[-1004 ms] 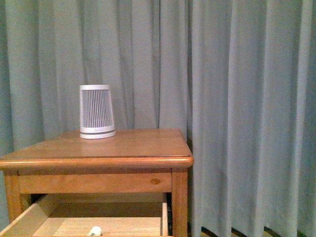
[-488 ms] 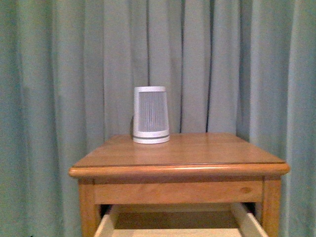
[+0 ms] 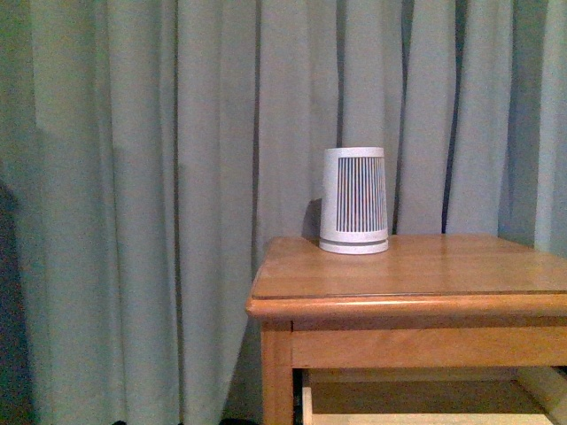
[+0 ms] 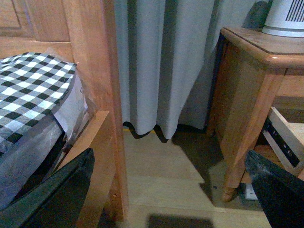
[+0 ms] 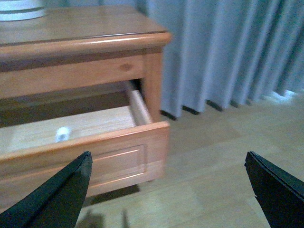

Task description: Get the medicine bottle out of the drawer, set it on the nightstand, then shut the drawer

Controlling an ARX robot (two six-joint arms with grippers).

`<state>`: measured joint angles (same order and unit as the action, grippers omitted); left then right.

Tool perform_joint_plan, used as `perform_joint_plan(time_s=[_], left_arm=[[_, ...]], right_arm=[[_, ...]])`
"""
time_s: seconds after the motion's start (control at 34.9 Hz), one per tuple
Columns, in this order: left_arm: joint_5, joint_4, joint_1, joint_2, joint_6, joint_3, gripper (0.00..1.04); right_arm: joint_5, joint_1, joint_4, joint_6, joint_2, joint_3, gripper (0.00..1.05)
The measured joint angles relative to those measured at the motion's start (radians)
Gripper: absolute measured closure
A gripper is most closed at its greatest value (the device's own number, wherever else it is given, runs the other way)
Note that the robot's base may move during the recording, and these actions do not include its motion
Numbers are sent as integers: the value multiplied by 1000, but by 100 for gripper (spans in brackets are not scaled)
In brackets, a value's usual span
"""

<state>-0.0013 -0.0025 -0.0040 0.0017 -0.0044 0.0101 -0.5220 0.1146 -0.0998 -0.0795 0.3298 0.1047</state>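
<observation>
The nightstand (image 3: 399,305) fills the lower right of the front view. Its upper drawer (image 5: 95,142) is pulled out, showing pale wood inside. In the right wrist view the small white medicine bottle (image 5: 62,134) lies on the drawer floor. My right gripper (image 5: 168,190) is open over the bare floor beside the drawer front, apart from the bottle. My left gripper (image 4: 171,190) is open too, low above the floor between the bed and the nightstand (image 4: 247,80), holding nothing. Neither arm shows in the front view.
A white slatted cone (image 3: 353,200) stands on the nightstand top. Grey curtains (image 3: 159,212) hang behind. A wooden bed frame (image 4: 102,95) with checked bedding (image 4: 28,90) stands left of the nightstand. Wood floor (image 5: 228,156) lies beside the drawer.
The front view has swung left: the nightstand and cone have slid from the left of the picture to the right, and the drawer with the bottle has dropped almost out of it.
</observation>
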Motion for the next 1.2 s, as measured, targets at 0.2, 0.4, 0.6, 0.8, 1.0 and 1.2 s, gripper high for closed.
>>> perform_joint_plan(time_s=[0.2,0.4,0.6,0.8,1.0,1.2], left_arm=[[0,0,0,0,0,0,7],[0,0,0,0,0,0,7],[0,0,0,0,0,0,7],[1,0,0,0,0,0,7],[1,0,0,0,0,0,7],[1,0,0,0,0,0,7]], right_arm=[[85,-23,-80,-45,558,349,7],[212,-1,21,-46,975,663,7],[253,12,84,-32,1297,906,7],[267,13,121,-23,1467,1017,7],[265,13,137,-6,1598,1102,7],[272,11,142,-6,1699,1155,7]])
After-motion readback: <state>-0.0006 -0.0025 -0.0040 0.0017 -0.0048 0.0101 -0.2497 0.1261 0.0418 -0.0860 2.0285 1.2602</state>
